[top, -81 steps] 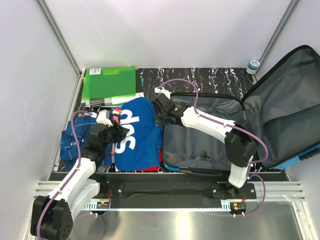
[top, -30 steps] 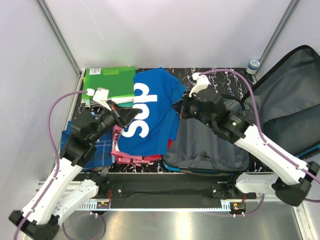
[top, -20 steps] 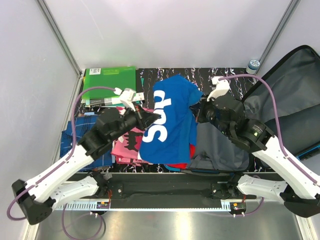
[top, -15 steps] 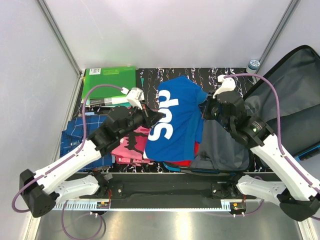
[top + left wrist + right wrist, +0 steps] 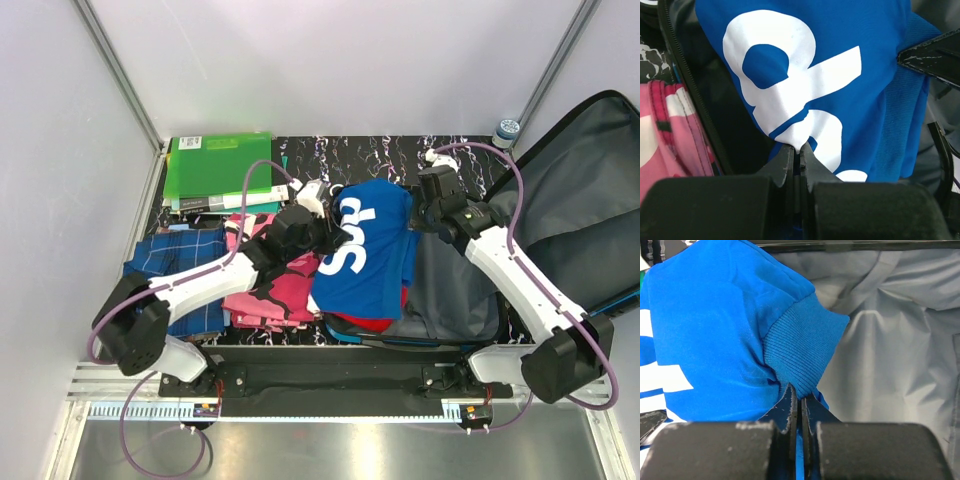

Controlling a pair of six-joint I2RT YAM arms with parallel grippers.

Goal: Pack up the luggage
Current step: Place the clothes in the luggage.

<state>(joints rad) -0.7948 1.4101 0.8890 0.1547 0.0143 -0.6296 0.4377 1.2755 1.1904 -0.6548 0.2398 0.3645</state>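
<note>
The left pincer (image 5: pixel 800 150) is clamped on a fold of the blue shirt (image 5: pixel 365 255); the right pincer (image 5: pixel 799 396) is clamped on its ribbed edge; the open luggage (image 5: pixel 455 290) lies just under the right pincer; a pink garment (image 5: pixel 265 290) lies beside the left pincer.

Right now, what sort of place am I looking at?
Probably a robotics test booth: plain white panel walls on aluminium posts, two white robot arms bolted to a metal rail, holding a blue white-lettered T-shirt over an open blue hard-shell suitcase with grey lining.
</note>
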